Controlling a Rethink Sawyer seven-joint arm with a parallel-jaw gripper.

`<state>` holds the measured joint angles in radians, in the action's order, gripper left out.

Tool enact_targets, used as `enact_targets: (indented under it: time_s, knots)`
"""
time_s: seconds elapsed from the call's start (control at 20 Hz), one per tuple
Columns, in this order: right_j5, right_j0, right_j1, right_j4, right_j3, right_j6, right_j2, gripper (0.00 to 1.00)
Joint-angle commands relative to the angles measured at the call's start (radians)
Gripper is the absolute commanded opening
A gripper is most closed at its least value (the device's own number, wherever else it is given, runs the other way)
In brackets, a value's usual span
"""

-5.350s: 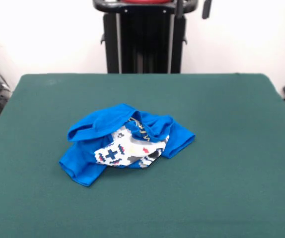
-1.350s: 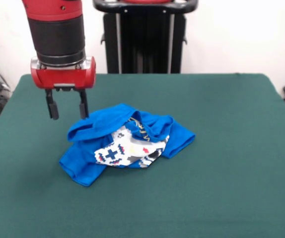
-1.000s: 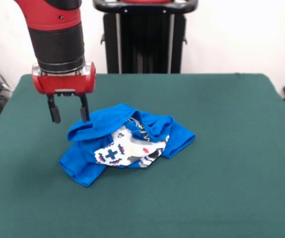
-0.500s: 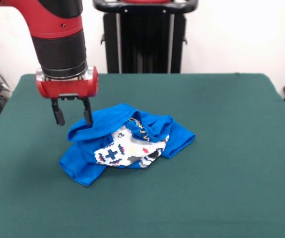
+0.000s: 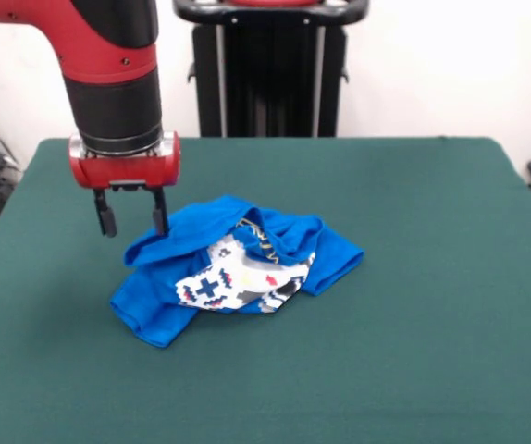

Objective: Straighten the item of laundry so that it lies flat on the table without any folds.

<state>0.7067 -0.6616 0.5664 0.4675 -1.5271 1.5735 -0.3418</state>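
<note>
t-shirt (image 5: 233, 268), bright blue, sits crumpled in a heap roughly mid-tabletop, a bit toward the left edge in the front view. white pixel print shows on the front of the heap, with blue folds lapped over it from behind and a flap or sleeve trailing toward the near-left. not flat at all, several layers stacked.

handling guess: light, limp knit, no stiffness. it'll drape and drag on the felt rather than slide clean, and pinching deep would likely grab more than one layer. best hold looks like a single outer edge, e.g. the raised fold at the far-left of the heap or the trailing near-left flap, then pull outward.

gripper (image 5: 133, 217) hangs over that far-left fold, fingers spread, holding nothing. one fingertip looks right at the cloth edge; contact is hard to call from this angle.

table (image 5: 450, 370): dark green felt top.
</note>
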Motion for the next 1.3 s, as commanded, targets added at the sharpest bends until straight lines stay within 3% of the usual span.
enact_targets:
  time_s: [0.05,1.3]
  knots:
    - [0.137,0.031,-0.037,0.070,0.028,-0.234,-0.077,1.00]
    - [0.040,-0.082,-0.051,0.066,-0.020,-0.217,-0.249,1.00]
